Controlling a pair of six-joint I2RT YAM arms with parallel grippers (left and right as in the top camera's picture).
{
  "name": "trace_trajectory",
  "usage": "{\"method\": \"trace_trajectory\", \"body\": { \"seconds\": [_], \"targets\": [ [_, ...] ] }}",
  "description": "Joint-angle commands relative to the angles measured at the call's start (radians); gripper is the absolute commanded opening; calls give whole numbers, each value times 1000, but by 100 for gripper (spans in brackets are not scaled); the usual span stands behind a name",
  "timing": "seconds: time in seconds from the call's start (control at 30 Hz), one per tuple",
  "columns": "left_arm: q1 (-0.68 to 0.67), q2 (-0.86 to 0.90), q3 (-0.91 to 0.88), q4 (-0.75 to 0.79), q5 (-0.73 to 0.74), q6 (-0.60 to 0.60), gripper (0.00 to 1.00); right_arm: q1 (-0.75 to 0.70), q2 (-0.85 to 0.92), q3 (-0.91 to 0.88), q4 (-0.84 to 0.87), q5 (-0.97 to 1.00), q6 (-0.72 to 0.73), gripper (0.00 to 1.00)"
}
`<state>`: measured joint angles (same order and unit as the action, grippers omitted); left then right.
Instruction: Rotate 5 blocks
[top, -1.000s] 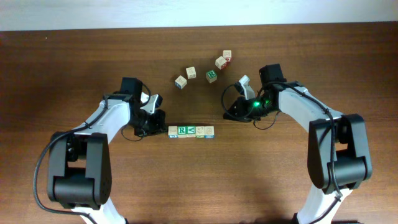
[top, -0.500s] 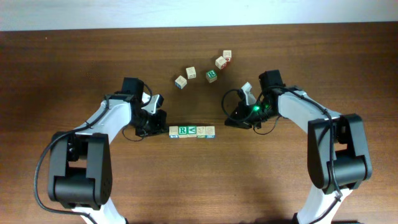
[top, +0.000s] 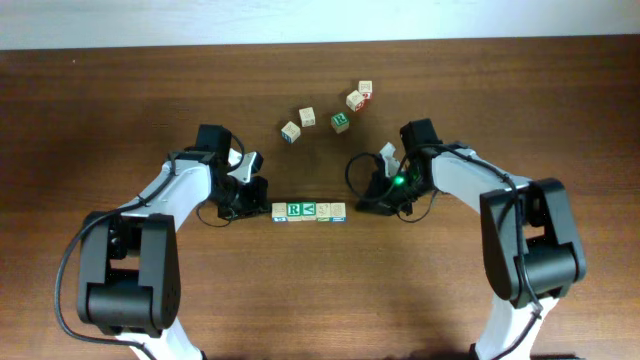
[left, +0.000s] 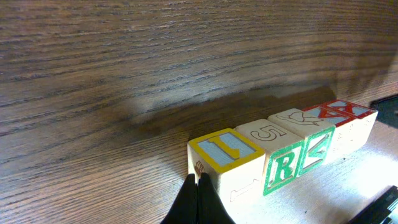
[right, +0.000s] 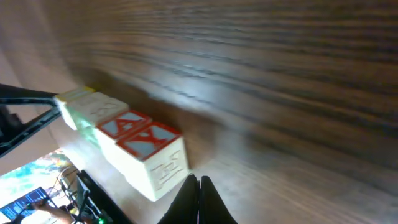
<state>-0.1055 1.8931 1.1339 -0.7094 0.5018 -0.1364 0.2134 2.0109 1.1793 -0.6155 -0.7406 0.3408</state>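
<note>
Here, reaching inward, my left gripper (left: 198, 190) and right gripper (right: 199, 186), both pinched shut and empty, flank the row of pale wooden letter cubes (top: 308, 211). Only the wrist views show its red-lettered faces.

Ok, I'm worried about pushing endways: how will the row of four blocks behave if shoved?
The row is separate wooden cubes touching face to face, so it will probably buckle sideways unless pushed squarely. Each cube looks rigid and flat-based, so it should slide, not roll. The shut left gripper sits by a corner of the yellow-topped end block, which may spin it.
</note>
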Motion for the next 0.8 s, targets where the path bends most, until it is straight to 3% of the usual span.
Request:
{"method": "trace_trajectory", "body": {
  "seconds": [0.0, 0.77],
  "targets": [
    [-4, 9, -8, 2, 18, -9, 0, 18, 17, -13, 3, 7, -16, 4],
    [-4, 9, -8, 7, 18, -9, 0, 43, 17, -8, 29, -38, -70, 4]
  ]
}}
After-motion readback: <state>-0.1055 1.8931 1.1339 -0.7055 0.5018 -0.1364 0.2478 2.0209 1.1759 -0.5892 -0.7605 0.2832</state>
